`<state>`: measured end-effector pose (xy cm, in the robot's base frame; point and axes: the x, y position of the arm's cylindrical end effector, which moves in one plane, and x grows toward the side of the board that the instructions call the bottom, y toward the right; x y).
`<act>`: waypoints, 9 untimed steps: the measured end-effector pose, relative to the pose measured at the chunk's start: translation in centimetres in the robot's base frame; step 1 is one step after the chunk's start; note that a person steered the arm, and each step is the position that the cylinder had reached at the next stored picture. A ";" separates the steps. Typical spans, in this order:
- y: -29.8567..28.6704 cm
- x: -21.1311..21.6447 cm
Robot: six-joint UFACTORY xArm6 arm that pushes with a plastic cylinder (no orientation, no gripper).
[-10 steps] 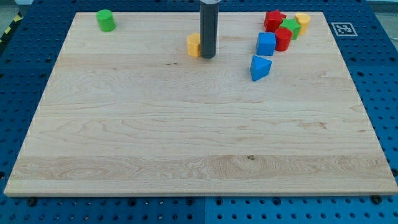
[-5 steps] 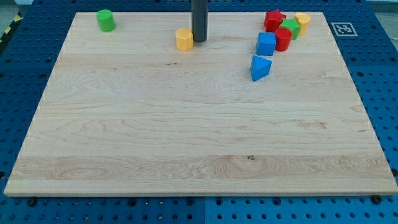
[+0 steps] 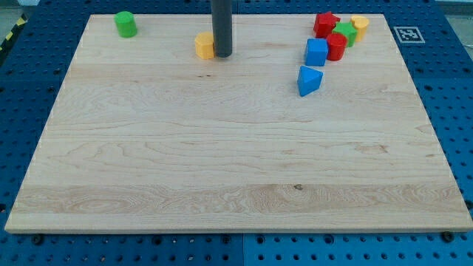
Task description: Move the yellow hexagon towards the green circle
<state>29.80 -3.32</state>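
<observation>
Sitting near the top left corner of the wooden counter (image 3: pixel 236 170) is the green circle (image 3: pixel 126 24), a short upright cylinder. Well to its right, along the top edge, lies the yellow hexagon (image 3: pixel 205 45). My tip (image 3: pixel 222 55) touches the hexagon's right side; this end effector is a plain dark rod with nothing to open or hold. Farther right stand a blue triangle (image 3: pixel 310 80) and, above it, a blue cube (image 3: pixel 316 52). Clustered at the top right are a red cylinder (image 3: pixel 336 46), a red star (image 3: pixel 325 24), a green block (image 3: pixel 346 32) and a small yellow block (image 3: pixel 360 25).
</observation>
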 end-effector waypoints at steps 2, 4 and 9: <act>-1.8 -1.3; -5.3 -1.3; -6.8 3.8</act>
